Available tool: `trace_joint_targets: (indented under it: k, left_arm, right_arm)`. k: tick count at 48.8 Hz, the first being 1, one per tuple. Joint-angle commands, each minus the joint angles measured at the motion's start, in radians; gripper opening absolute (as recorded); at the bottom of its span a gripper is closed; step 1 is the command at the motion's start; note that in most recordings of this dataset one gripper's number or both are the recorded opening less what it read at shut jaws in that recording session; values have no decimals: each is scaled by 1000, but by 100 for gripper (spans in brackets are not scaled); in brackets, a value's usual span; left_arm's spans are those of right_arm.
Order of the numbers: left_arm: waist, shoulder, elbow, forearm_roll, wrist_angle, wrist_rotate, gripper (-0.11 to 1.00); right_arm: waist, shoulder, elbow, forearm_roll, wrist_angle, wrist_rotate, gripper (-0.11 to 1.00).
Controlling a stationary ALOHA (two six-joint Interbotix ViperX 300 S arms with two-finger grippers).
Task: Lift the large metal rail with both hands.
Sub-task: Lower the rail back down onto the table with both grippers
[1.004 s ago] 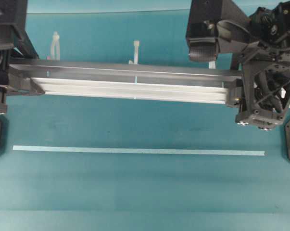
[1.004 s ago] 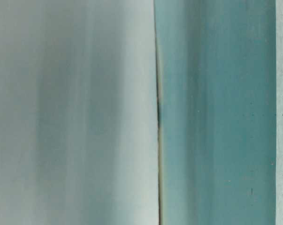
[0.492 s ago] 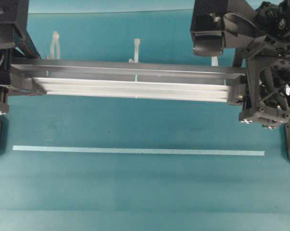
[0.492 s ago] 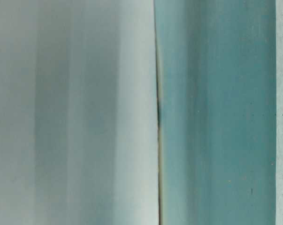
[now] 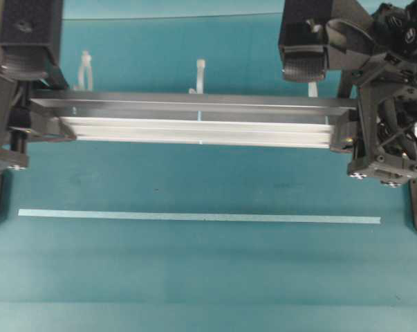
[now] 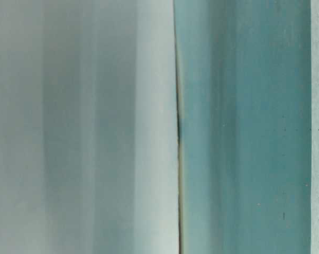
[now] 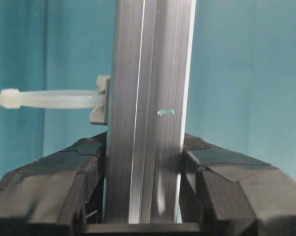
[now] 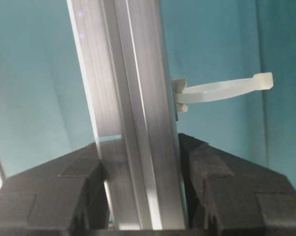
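Observation:
The large metal rail (image 5: 194, 121), a long grooved silver bar with white zip ties (image 5: 200, 72) along its far side, hangs level above the teal table. My left gripper (image 5: 45, 121) is shut on its left end; the left wrist view shows both black fingers (image 7: 84, 167) pressed on the rail (image 7: 148, 123). My right gripper (image 5: 343, 128) is shut on its right end; the right wrist view shows the rail (image 8: 133, 137) clamped between the fingers (image 8: 206, 167). The table-level view shows a blurred pale surface beside the teal table.
A thin pale tape strip (image 5: 194, 216) lies on the teal table (image 5: 194, 277) in front of the rail. It also shows in the table-level view (image 6: 315, 127) at the right edge. Black arm bases stand at both side edges.
Both grippers have carried the rail a little to the right; its left end shifted right most. The grips are unchanged.

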Motion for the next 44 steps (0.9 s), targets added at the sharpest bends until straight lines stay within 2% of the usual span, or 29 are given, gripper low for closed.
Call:
trace_joint_targets:
  k: [1, 14, 23, 36, 44]
  left_arm:
    - [-2, 0, 0, 9, -31, -20, 37]
    - [-2, 2, 127, 9, -104, -18, 37]
    - [-6, 2, 267, 9, -238, -20, 37]
    - [-6, 15, 422, 9, -287, -20, 37]
    - [-8, 18, 502, 9, -394, -23, 37]
  right_arm:
    - [-6, 5, 29, 3, -26, 18, 39]
    - [-15, -11, 270, 3, -95, -69, 39]
    - [-15, -15, 376, 2, -140, -78, 39]
    - [-14, -18, 508, -9, -288, -98, 39]
    - [-12, -18, 600, -9, -387, -101, 39]
